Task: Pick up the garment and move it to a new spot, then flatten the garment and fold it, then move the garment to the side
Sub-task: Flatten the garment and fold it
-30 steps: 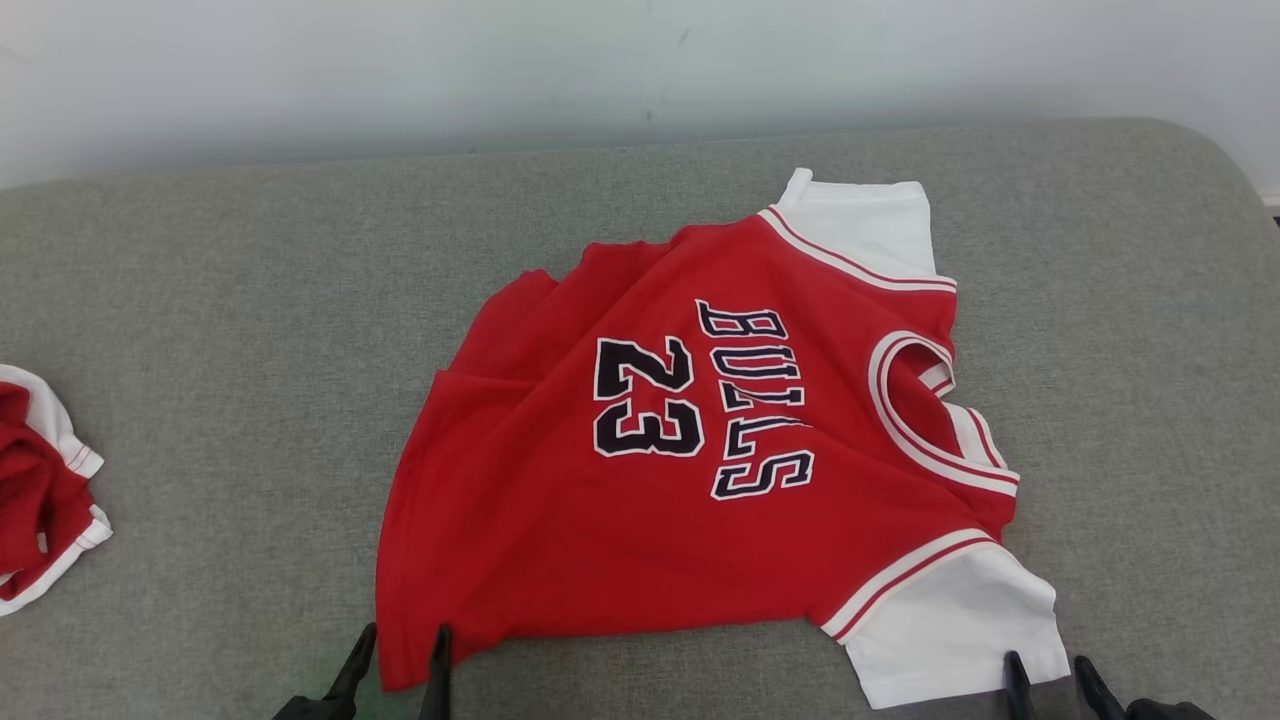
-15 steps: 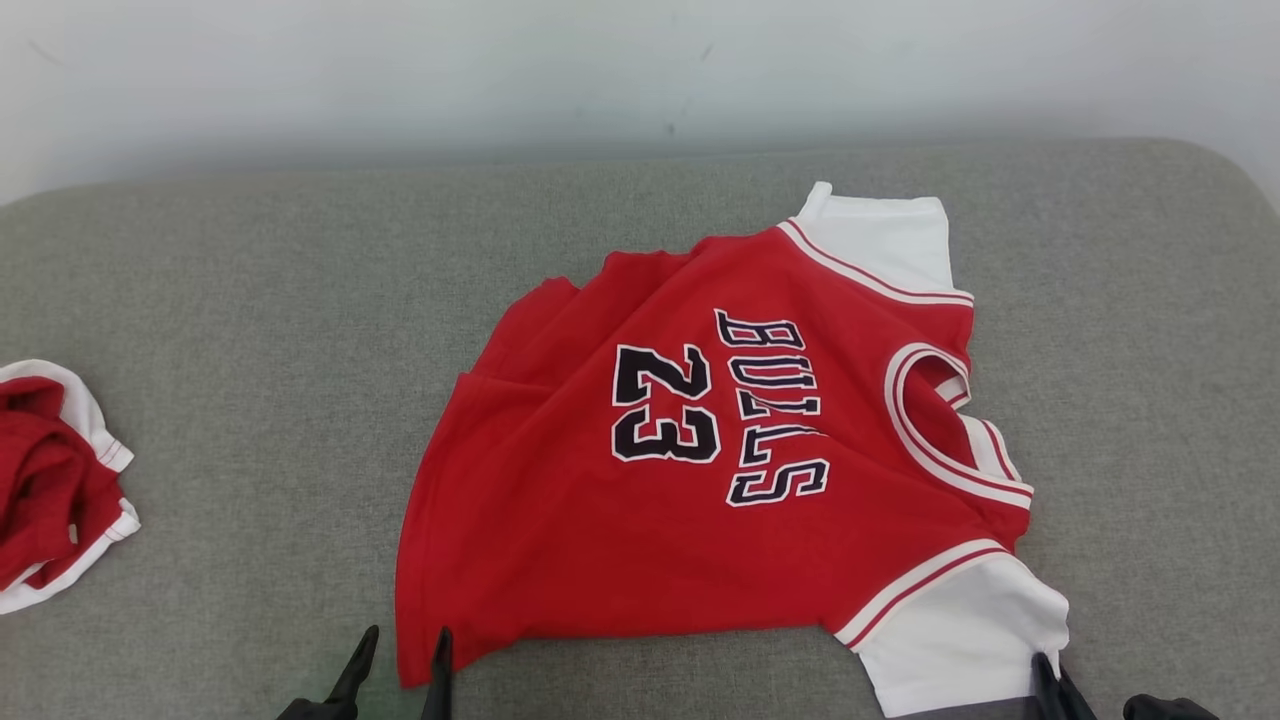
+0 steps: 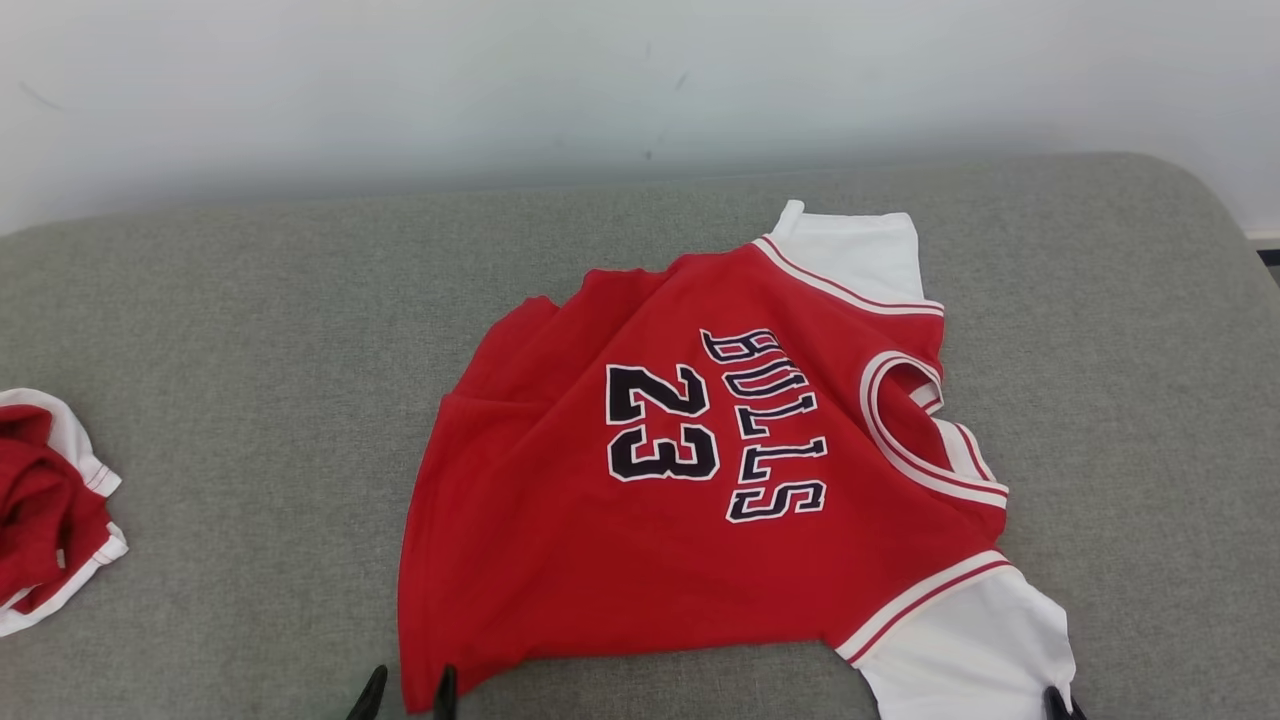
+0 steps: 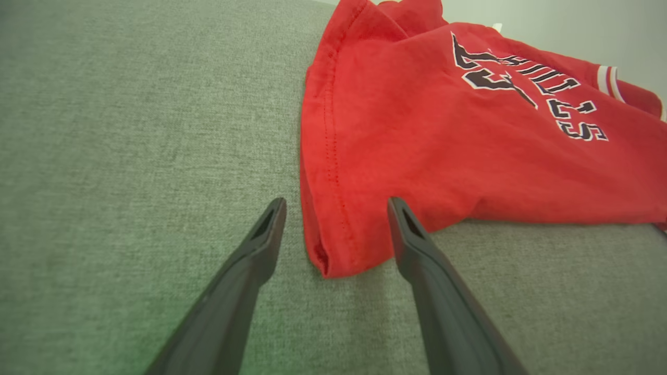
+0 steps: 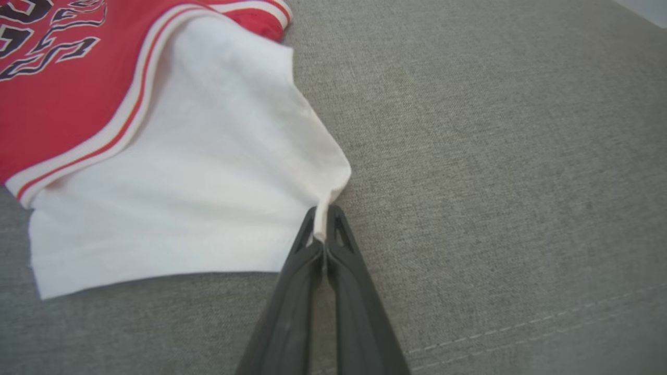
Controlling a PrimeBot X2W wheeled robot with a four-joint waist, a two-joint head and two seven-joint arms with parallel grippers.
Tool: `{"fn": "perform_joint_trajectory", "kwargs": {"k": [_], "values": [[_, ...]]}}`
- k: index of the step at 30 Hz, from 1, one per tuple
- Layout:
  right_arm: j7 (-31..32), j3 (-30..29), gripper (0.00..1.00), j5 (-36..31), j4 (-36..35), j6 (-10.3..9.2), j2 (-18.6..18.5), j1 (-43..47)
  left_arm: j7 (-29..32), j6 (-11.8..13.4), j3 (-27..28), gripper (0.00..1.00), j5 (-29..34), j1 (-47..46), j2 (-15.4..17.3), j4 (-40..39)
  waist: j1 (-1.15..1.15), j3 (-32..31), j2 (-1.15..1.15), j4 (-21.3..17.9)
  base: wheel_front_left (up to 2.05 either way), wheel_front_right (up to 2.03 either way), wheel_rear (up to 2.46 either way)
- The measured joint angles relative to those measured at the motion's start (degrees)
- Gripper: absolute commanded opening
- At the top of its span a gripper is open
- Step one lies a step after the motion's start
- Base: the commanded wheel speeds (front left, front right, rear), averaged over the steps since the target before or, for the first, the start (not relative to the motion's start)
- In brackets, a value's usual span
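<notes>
Your jersey (image 3: 700,480) lies spread, lettering up, across the middle of the head view on the grey cushion (image 3: 250,330), collar to the right, hem to the left. It looks like thin knit: light and limp, and I'd expect it to sag and drape the moment it lifts. There's nothing to break, and a firm pinch should hold it. A single grab would bunch it, so take two corners along the lower edge.

Right gripper (image 5: 324,211), bottom right of the head view: fingers pressed together, pinching a small tuck at the corner of the white sleeve (image 5: 172,172). In the right wrist view the cloth puckers up between the tips.

Left gripper (image 4: 337,204), bottom left of centre: fingers spread wide, straddling the red hem corner (image 4: 328,255). The corner lies between them, but I can't tell whether they touch it. Close there, I'd say, and you'd have both near corners.

A second red bundle (image 3: 45,500) sits at the left edge, well apart.
</notes>
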Motion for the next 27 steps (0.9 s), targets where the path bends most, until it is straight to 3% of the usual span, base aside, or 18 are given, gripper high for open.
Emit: {"fn": "perform_joint_trajectory", "kwargs": {"k": [7,10,12,19,20,22,23,24,27], "values": [[0.0,-0.07,0.0,-0.03,-0.82,0.0,-0.13,-0.46,0.0,-2.55,-0.91,1.0,-2.81,-0.26,0.01,1.53,0.0,0.87,0.0,-0.58,0.0,0.0,0.0],[0.0,-0.2,0.0,-0.11,-1.27,0.0,-0.12,-1.1,0.0,-2.85,-1.02,1.0,-2.92,-0.77,0.02,1.26,0.0,1.19,0.0,-0.51,0.0,0.0,0.0],[0.01,-0.24,0.0,-0.13,-1.35,0.01,-0.11,-1.14,0.0,-3.01,-1.36,0.91,-2.66,-0.92,0.01,1.09,0.0,1.3,0.0,-0.37,0.0,0.0,0.0],[0.01,-0.37,0.0,-0.3,-1.41,0.01,-0.11,-1.29,0.0,-3.08,-1.86,0.91,-2.35,-0.85,0.01,1.16,0.0,1.16,0.0,-0.27,0.0,0.0,0.0],[0.01,-0.4,0.0,-0.3,-1.44,0.0,-0.11,-1.29,0.0,-3.08,-1.9,0.85,-2.35,-0.83,0.01,1.08,0.0,1.12,0.0,-0.29,0.0,0.0,0.0],[0.01,-0.52,0.0,-0.3,-1.55,0.0,-0.12,-1.3,0.0,-3.08,-2.1,0.46,-2.35,-0.8,0.0,0.99,0.0,1.06,0.0,-0.31,0.0,0.0,0.0],[0.01,-0.55,0.0,-0.31,-1.58,0.0,-0.12,-1.3,0.0,-3.08,-2.16,0.14,-2.35,-0.77,0.0,1.01,0.0,1.03,0.0,-0.32,0.0,0.0,0.0],[0.01,-0.56,0.0,-0.31,-1.62,0.0,-0.12,-1.31,0.0,-3.05,-2.18,0.0,-2.35,-0.76,0.0,1.21,0.0,1.02,0.0,-0.34,0.0,0.0,0.0],[0.01,-0.69,0.0,-0.3,-2.01,0.0,-0.11,-1.48,0.0,-3.04,-2.47,0.0,-1.87,-0.77,0.02,1.82,0.0,1.0,0.0,-0.43,0.0,0.0,0.0]]}}
